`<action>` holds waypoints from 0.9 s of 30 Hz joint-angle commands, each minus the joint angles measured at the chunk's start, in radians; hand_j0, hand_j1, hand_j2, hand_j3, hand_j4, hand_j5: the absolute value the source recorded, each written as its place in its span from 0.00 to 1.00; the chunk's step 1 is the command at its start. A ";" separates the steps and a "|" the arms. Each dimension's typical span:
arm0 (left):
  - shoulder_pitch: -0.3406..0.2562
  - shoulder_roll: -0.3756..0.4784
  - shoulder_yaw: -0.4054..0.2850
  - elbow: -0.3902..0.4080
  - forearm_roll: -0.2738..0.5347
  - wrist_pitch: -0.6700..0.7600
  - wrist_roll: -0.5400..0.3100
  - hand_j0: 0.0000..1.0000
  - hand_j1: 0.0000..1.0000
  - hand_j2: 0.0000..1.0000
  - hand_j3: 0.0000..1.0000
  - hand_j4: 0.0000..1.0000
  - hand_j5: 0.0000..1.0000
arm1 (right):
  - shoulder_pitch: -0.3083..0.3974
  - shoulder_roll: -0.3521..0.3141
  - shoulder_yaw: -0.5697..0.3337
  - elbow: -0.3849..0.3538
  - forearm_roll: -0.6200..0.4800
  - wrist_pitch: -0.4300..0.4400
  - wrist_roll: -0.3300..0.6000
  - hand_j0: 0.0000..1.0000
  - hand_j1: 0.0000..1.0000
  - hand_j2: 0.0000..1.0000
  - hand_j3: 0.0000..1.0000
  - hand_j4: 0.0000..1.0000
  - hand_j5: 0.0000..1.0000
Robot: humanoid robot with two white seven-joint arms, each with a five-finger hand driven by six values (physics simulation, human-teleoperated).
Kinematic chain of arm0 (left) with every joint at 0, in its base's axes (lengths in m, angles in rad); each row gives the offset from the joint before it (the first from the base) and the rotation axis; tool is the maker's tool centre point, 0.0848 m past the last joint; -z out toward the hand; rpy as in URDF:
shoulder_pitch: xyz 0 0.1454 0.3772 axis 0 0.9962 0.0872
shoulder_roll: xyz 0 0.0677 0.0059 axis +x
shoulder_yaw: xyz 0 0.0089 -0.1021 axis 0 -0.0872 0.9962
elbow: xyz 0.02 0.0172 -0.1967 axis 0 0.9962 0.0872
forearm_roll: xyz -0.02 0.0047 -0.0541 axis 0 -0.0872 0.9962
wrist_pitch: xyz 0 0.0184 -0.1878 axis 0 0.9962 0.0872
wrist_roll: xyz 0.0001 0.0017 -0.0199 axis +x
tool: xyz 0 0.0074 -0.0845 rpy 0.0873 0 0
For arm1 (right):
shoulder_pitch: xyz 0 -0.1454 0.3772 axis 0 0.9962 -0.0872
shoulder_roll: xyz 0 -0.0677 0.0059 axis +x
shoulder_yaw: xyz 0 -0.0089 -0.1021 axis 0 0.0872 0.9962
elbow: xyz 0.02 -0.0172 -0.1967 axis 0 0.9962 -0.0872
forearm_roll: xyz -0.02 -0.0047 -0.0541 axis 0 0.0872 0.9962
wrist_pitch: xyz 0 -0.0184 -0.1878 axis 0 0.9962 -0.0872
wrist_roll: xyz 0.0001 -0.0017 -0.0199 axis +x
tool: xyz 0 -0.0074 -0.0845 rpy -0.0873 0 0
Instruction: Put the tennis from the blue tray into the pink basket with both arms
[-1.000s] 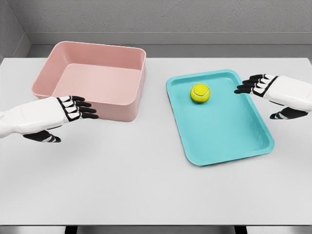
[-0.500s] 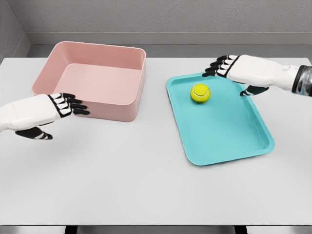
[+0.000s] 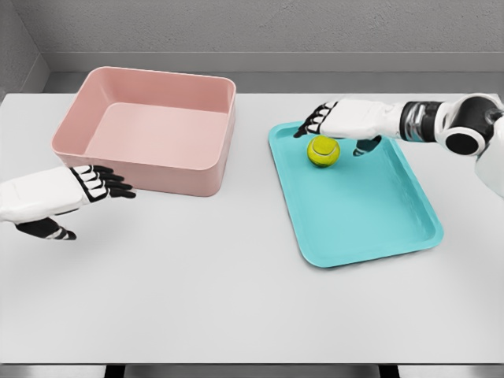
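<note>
One ball (image 3: pixel 324 151) on the tray (image 3: pixel 370 213), directly under my right hand (image 3: pixel 339 120), whose fingers are spread, empty. My left hand (image 3: pixel 75 189), open too, is far off beside the basket (image 3: pixel 150 167).

From my seat I look down on a broad, pale grey worktop (image 3: pixel 236 307) that fills most of the head view, its surface matte and evenly lit, with only soft shadows. Its near edge runs along the bottom of the view, and below it I see a dark strip with two darker shapes I cannot identify. Behind the far edge lies a band of grey floor (image 3: pixel 315 82), then a lighter skirting strip and a rough grey wall (image 3: pixel 260 24). At left, a second wall (image 3: pixel 16 55) meets it in a corner.
</note>
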State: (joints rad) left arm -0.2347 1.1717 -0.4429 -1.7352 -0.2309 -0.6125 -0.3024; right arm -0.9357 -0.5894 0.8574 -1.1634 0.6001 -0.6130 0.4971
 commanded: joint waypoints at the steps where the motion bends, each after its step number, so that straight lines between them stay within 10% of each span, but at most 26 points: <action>1: 0.000 0.002 -0.002 0.005 0.065 0.002 0.002 1.00 1.00 1.00 1.00 1.00 1.00 | 0.000 0.032 0.003 0.037 0.012 0.002 0.005 0.96 0.96 0.96 0.96 0.96 0.96; 27: 0.003 0.025 -0.014 0.013 0.097 0.002 0.000 1.00 1.00 1.00 1.00 1.00 1.00 | -0.006 0.123 0.032 0.186 0.059 0.002 0.003 0.87 0.87 0.87 0.87 0.87 0.87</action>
State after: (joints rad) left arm -0.2316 1.1954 -0.4572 -1.7225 -0.1403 -0.6123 -0.3026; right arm -0.9419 -0.4710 0.8831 -0.9816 0.6603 -0.6130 0.5013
